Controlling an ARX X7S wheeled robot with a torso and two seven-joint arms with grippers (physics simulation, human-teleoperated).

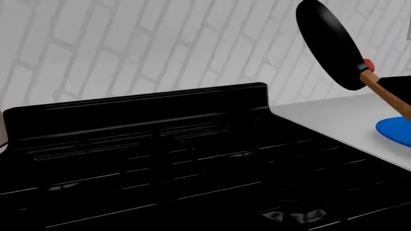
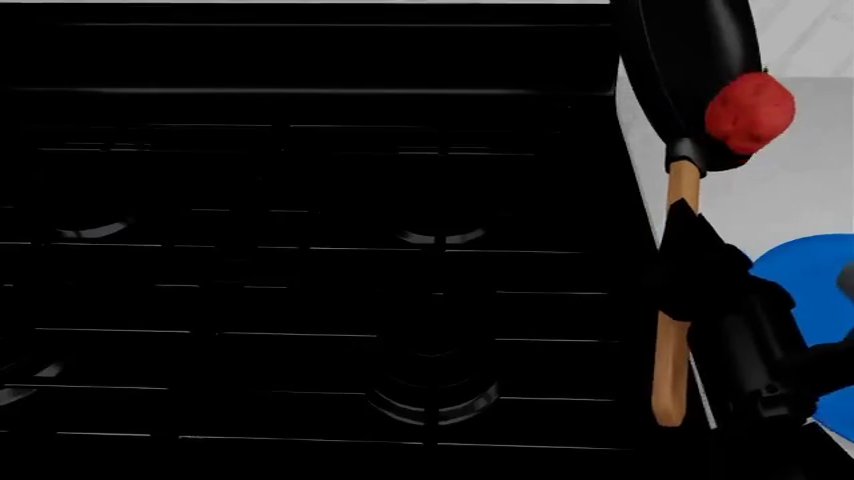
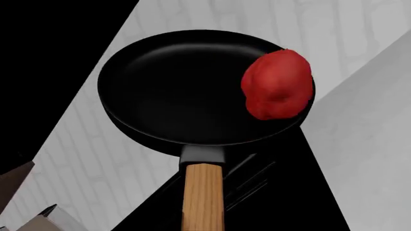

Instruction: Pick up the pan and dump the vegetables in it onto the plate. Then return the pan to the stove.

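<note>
My right gripper (image 2: 683, 265) is shut on the wooden handle (image 2: 671, 370) of the black pan (image 2: 681, 70). It holds the pan in the air, tipped steeply on edge, over the stove's right edge and the white counter. The red pepper (image 2: 749, 110) lies against the pan's lower rim, on the side towards the blue plate (image 2: 801, 275). The right wrist view shows the pan (image 3: 180, 91) with the pepper (image 3: 277, 90) at its rim. The left wrist view shows the pan (image 1: 330, 45), pepper (image 1: 368, 64) and plate (image 1: 395, 131) at the right. The left gripper does not show.
The black stove (image 2: 307, 250) with thin grates and burners fills the left and middle of the head view, with its raised back panel (image 1: 160, 103). A white counter (image 1: 340, 118) lies to its right under the plate. A white brick wall (image 1: 128, 43) stands behind.
</note>
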